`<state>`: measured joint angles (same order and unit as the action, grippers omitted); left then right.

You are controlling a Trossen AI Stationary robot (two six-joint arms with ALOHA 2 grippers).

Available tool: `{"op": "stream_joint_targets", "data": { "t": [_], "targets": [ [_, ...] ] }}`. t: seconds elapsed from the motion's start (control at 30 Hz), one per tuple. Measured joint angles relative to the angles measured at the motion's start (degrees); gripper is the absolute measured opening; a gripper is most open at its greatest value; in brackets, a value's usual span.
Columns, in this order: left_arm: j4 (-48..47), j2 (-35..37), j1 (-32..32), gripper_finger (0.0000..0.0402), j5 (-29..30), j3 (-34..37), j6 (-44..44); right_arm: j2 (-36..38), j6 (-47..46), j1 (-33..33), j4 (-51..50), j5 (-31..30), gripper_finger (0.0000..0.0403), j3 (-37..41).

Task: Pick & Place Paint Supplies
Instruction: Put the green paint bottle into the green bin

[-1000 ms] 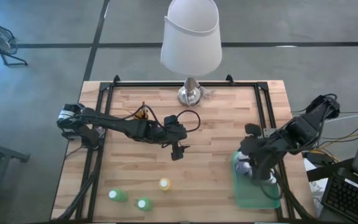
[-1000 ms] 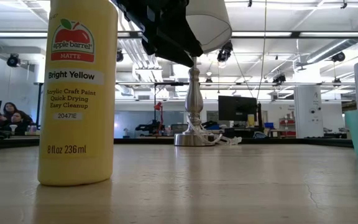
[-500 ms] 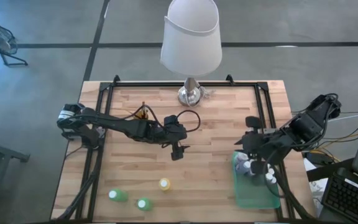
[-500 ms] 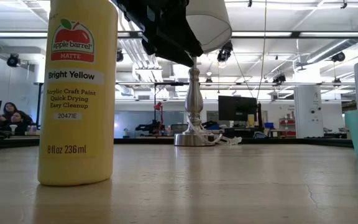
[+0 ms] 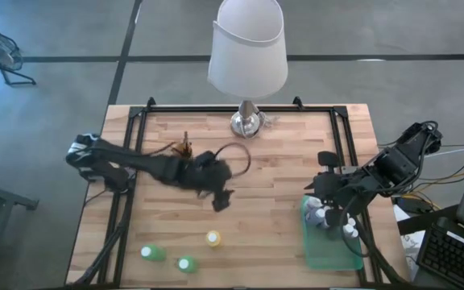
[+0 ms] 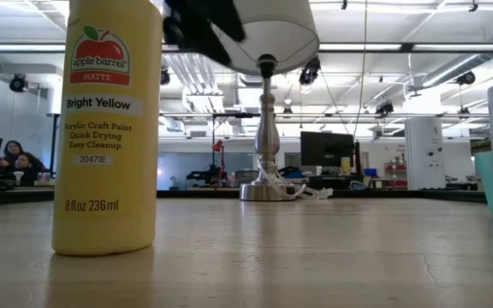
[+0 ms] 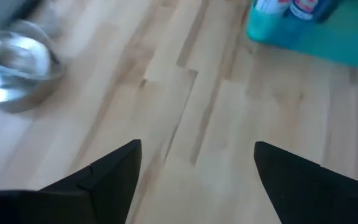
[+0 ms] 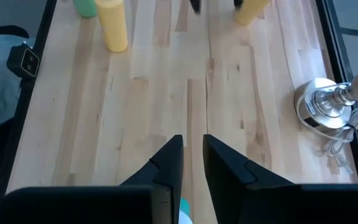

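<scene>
The right gripper (image 5: 326,216) has lifted off the green tray (image 5: 329,251) and its fingers (image 8: 166,163) have drawn nearly together on nothing, bottles left beneath them. The left gripper (image 5: 218,202), fingers (image 7: 107,177) spread wide and empty, is moving high above the table, not yet over the yellow paint bottle (image 5: 213,238); likely the next pick.

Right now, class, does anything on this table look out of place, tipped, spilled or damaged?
Nothing stands out. The yellow bottle and two green bottles stand upright on the table, no paint shows spilled, and the lamp stands straight at the far edge.
</scene>
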<state>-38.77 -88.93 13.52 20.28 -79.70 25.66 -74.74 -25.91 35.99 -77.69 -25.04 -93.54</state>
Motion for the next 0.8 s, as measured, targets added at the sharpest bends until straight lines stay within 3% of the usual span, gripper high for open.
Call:
{"op": "stream_joint_targets", "data": {
  "t": [0.1, 0.27, 0.53, 0.8],
  "targets": [
    [-5.9, 2.6, 6.8, 0.031, 7.6, -1.7, 2.6, 0.0, 0.0, -0.1, 0.0, 0.0, 0.0066, 0.0],
    [-5.2, 7.6, 16.7, 0.0308, 14.7, -2.8, 7.3, 0.0, 0.6, -1.4, 0.0, 0.0, 0.0084, 0.0],
    [-5.4, 10.1, 25.0, 0.0308, 10.3, -2.6, 11.8, 0.0, 0.5, -3.4, 0.0, -0.2, 0.0104, 0.0],
    [-5.6, 6.6, 26.3, 0.0308, 9.7, -2.4, 10.3, 0.0, 0.1, -3.4, 0.1, -0.1, 0.0116, 0.0]
  ]
}}
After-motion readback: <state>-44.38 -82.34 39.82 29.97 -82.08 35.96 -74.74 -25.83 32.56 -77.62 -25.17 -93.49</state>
